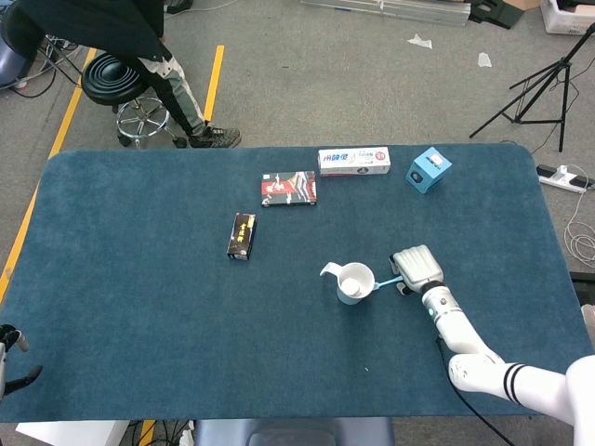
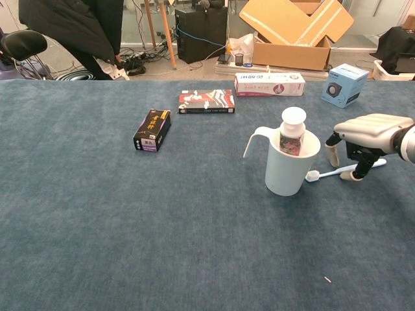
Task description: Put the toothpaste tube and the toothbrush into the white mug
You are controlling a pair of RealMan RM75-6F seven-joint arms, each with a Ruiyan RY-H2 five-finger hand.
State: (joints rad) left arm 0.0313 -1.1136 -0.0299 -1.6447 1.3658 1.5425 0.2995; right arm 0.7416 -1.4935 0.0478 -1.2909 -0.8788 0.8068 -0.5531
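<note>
Chest view: tube [image 2: 292, 132] stands upright in mug [image 2: 290, 163]; toothbrush [image 2: 342, 171] lies on desk [image 2: 130, 220], right robot hand [image 2: 364, 138] arched over its handle, grip undeterminable; left robot hand [image 1: 11, 351] spread

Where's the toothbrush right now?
The toothbrush lies flat on the table to the right of the white mug, head end nearest the mug's base. The right hand is directly over its handle end.
</note>
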